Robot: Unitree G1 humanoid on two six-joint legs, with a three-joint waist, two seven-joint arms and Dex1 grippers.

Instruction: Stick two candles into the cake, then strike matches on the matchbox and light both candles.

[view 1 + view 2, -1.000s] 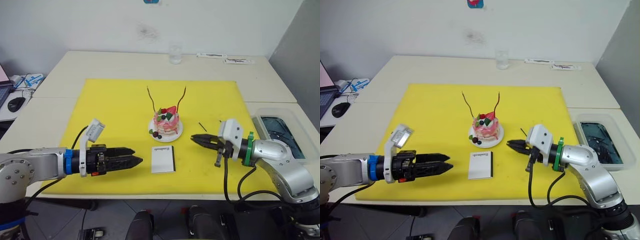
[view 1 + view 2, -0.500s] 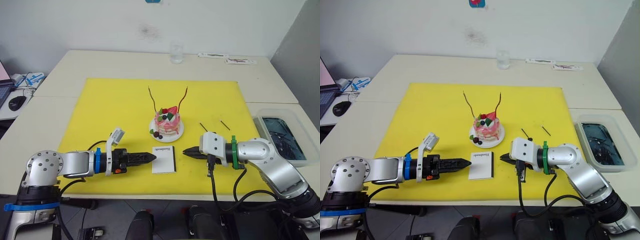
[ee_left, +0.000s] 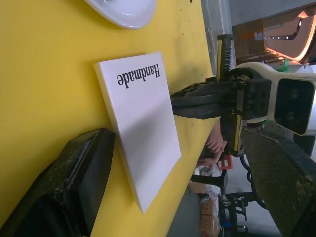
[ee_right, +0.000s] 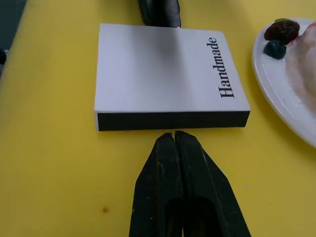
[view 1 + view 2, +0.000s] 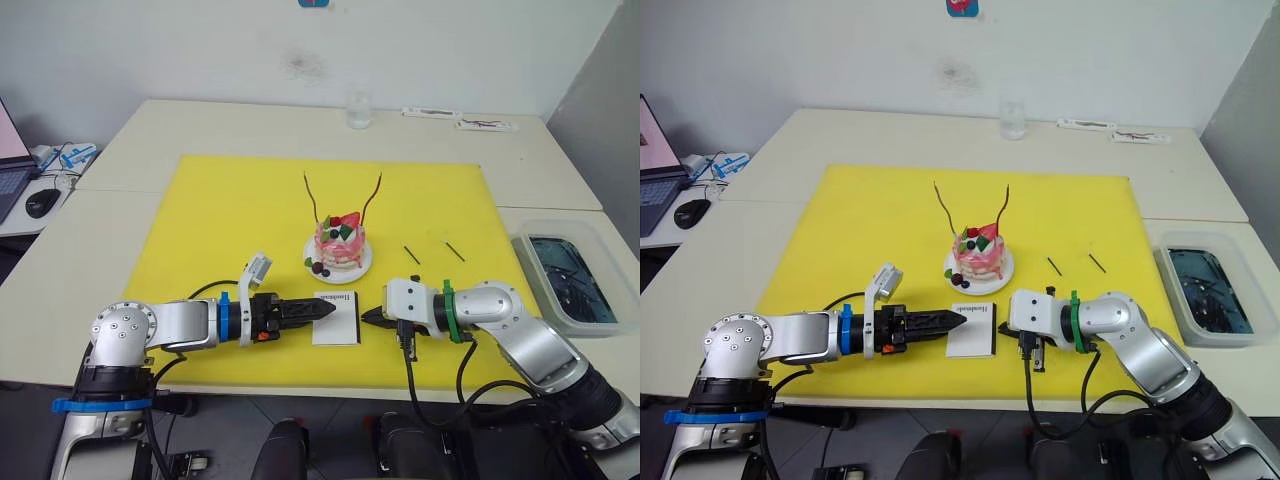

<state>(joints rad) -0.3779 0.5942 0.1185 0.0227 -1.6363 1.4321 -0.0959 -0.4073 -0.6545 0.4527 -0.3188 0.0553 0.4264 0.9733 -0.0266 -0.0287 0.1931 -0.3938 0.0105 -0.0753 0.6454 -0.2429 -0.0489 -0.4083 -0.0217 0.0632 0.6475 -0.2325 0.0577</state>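
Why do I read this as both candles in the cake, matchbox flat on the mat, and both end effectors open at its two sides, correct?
Not quite. The right end effector is shut, fingers pressed together at the matchbox's black strip, as the right wrist view shows. Both candles stand in the cake, and the matchbox lies flat.

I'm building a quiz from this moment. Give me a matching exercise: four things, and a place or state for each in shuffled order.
1. candles
2. matchbox
3. matches
4. right gripper

A. lying flat between both grippers' tips
B. standing in the cake
C. shut, tip at the black strip
D. lying loose to the cake's right

Pairs: 1-B, 2-A, 3-D, 4-C
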